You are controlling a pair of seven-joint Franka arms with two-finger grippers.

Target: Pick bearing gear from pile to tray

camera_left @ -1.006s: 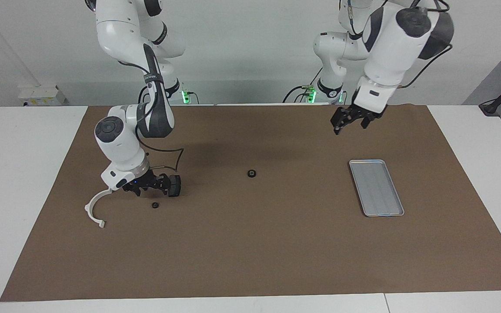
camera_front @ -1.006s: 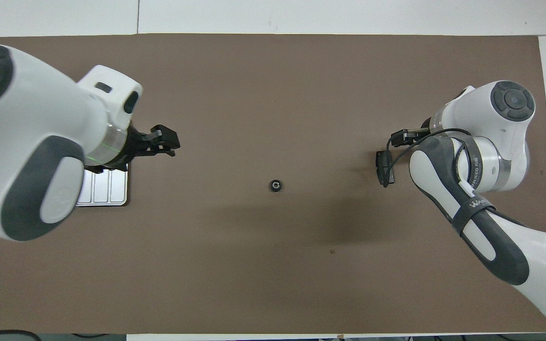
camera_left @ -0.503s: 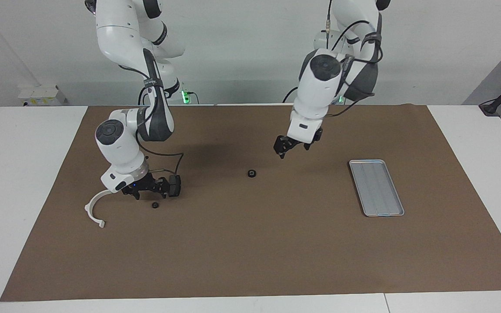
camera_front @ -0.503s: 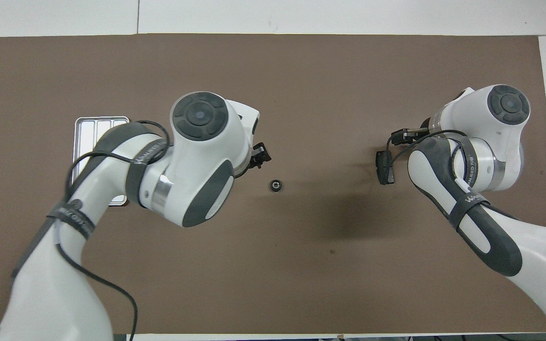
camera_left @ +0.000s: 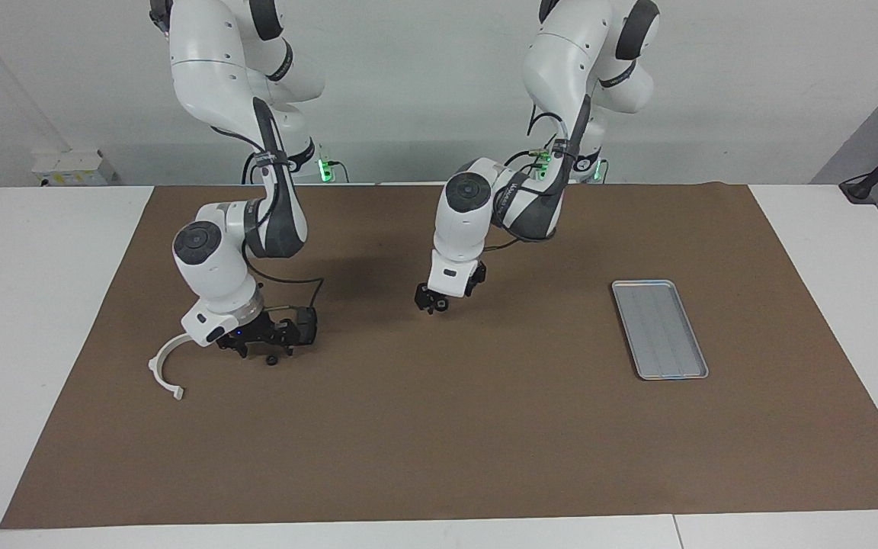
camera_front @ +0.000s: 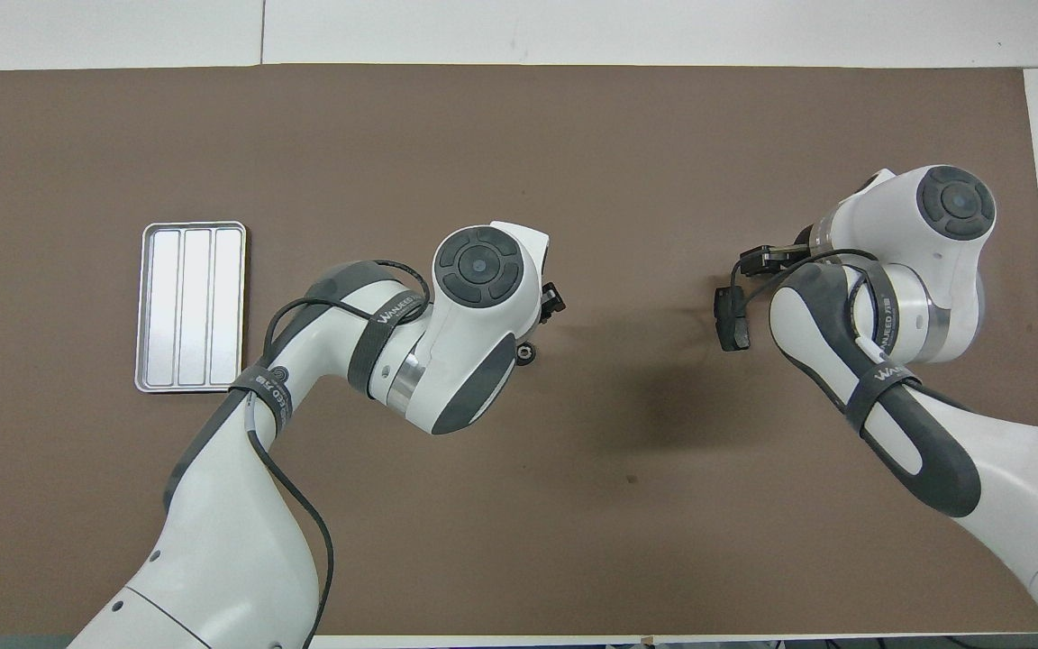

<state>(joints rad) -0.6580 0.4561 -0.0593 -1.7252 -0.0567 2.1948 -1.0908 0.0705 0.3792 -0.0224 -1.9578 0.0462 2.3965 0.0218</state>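
Observation:
The bearing gear point(camera_front: 528, 352), a small black round piece, lies on the brown mat mid-table and peeks out from under my left wrist in the overhead view. In the facing view my left gripper point(camera_left: 432, 303) is down at the mat right at that spot and the gear still shows at its fingers. The silver tray point(camera_left: 660, 329) lies empty toward the left arm's end; it also shows in the overhead view point(camera_front: 191, 308). My right gripper point(camera_left: 254, 348) hangs low at the pile, beside a tiny black round piece point(camera_left: 272, 360) and the white arc bracket point(camera_left: 163, 367). A black brake pad shows by my right gripper.
The brown mat point(camera_left: 439, 442) covers most of the white table. In the overhead view my right arm's wrist point(camera_front: 897, 270) covers the pile, and a black brake pad lies beside it toward mid-table.
My left arm swung from above the tray's end across to mid-table and came down onto the bearing gear. My right gripper sank slightly toward the small black piece.

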